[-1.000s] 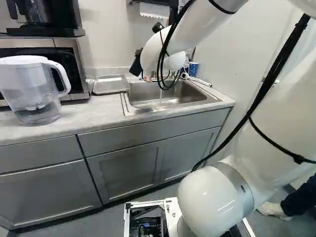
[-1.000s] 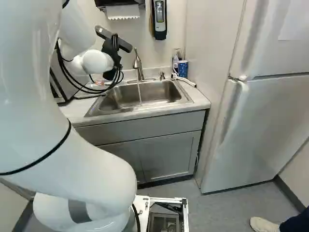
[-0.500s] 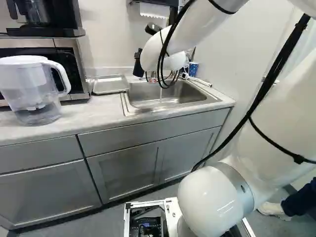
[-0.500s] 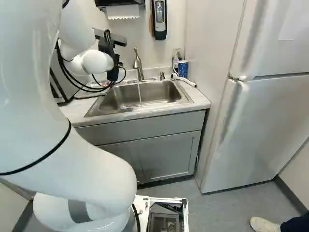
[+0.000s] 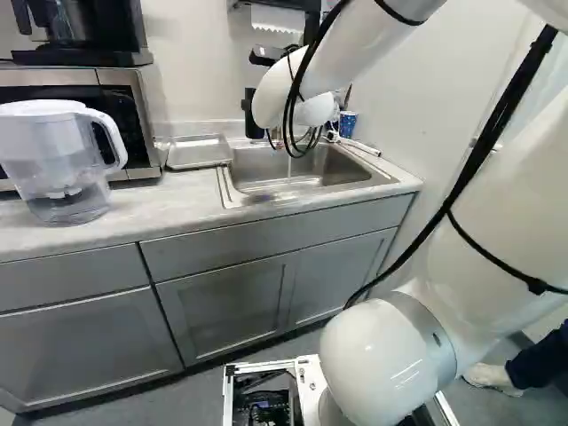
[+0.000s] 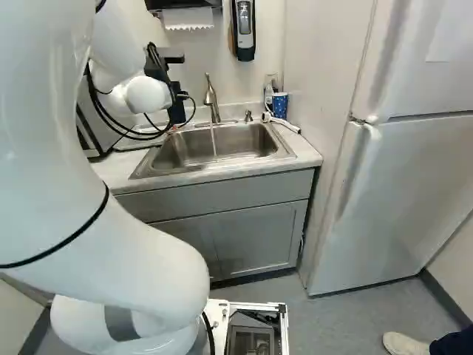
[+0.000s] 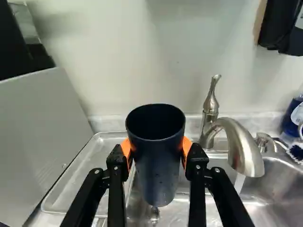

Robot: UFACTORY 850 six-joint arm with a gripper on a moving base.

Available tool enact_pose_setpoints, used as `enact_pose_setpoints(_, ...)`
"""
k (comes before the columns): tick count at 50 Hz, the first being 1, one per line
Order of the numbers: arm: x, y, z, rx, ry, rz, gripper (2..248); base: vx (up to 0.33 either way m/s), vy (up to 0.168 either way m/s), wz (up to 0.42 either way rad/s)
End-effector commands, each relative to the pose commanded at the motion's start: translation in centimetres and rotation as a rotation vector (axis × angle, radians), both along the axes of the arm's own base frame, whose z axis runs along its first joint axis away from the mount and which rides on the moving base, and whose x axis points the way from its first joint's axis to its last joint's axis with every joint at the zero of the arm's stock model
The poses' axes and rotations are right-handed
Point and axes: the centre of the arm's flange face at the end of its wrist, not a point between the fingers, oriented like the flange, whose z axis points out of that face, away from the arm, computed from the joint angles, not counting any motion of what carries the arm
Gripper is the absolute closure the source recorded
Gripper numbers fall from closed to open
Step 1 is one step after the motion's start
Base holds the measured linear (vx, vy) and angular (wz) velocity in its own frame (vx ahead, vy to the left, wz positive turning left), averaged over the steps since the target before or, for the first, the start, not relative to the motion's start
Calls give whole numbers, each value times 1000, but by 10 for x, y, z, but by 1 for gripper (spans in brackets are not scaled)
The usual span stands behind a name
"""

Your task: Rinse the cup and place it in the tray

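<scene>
My gripper [image 6: 176, 105] is up beside the faucet in the right base view, partly covered by the wrist and cables. In the wrist view the gripper [image 7: 157, 153] is shut on the dark cup [image 7: 156, 156], orange pads against both its sides. The cup is upright, its open mouth on top, with droplets on its wall. It hangs over the sink's edge next to the metal tray [image 7: 102, 163]. Beside the cup the faucet [image 7: 236, 142] runs a thin stream into the sink [image 5: 306, 169], clear of the cup.
A microwave [image 5: 115, 93] borders the tray. On the counter stands a water pitcher [image 5: 67, 164]. Behind the sink's far corner are a blue patterned cup [image 6: 279, 105] and a soap bottle [image 7: 294, 116]. A fridge [image 6: 399, 163] stands right of the sink in the right base view.
The wrist has rolled, bringing the gripper and the cup in it from a tilt to upright. The base has not moved, and the water still runs.
</scene>
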Motion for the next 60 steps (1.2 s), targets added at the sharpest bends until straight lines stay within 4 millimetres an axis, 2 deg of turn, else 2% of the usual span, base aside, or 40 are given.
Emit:
enact_pose_setpoints(7, 0, 0, 0, -68, -22, 12, 129, 0, 0, 0)
enact_pose_setpoints(27, 0, 3, 0, -68, -22, 18, 129, 0, 0, 0)
enact_pose_setpoints(60, 8, 50, 2, -58, -37, 104, 129, 0, 0, 0)
